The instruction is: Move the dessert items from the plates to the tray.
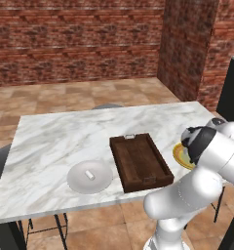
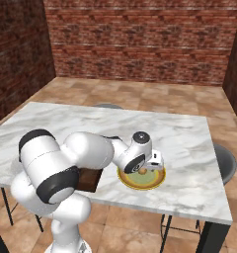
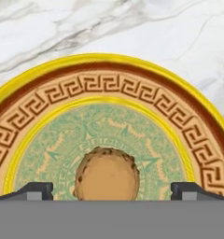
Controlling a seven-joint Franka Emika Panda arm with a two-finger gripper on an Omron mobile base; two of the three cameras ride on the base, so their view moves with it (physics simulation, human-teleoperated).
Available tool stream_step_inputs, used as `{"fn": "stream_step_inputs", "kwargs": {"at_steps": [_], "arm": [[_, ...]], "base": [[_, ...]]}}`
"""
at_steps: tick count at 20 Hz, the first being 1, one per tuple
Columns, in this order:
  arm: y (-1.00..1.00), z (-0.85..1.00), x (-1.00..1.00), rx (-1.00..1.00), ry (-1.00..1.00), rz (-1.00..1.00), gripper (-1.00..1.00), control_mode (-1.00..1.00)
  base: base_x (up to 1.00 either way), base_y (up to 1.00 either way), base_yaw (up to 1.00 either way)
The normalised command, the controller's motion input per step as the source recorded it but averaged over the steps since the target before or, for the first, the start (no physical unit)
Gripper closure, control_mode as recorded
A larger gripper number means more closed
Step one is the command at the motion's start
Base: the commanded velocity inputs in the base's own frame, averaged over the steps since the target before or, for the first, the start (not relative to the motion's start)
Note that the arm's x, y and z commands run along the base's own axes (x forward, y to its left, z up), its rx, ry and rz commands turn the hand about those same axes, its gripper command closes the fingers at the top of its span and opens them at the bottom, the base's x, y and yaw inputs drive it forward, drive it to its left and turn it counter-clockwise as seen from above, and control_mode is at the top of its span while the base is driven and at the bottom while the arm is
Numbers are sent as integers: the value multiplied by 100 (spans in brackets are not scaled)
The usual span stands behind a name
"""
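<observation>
Marble table (image 1: pixel 55 141) | tray (image 1: pixel 140 161) — bare | ball (image 3: pixel 107 174) on yellow-rimmed plate (image 3: pixel 104 88) | hand (image 3: pixel 112 191) — spread

Arm hides most of yellow-rimmed plate (image 1: pixel 179 154); tray (image 2: pixel 91 180) in full view.

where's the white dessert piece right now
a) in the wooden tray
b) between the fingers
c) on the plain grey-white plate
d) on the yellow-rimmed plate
c: in the left base view the white stubby cylinder lies on the plain grey-white plate, left of the wooden tray.
</observation>
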Motion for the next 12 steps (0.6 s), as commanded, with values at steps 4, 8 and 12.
{"fn": "stream_step_inputs", "kwargs": {"at_steps": [4,8,12], "arm": [[-2,-15,0,0,0,0,-100,-100],[0,-15,1,0,0,0,-100,-100],[0,-13,4,0,0,0,-100,-100]], "base": [[0,0,0],[0,0,0],[0,0,0]]}}
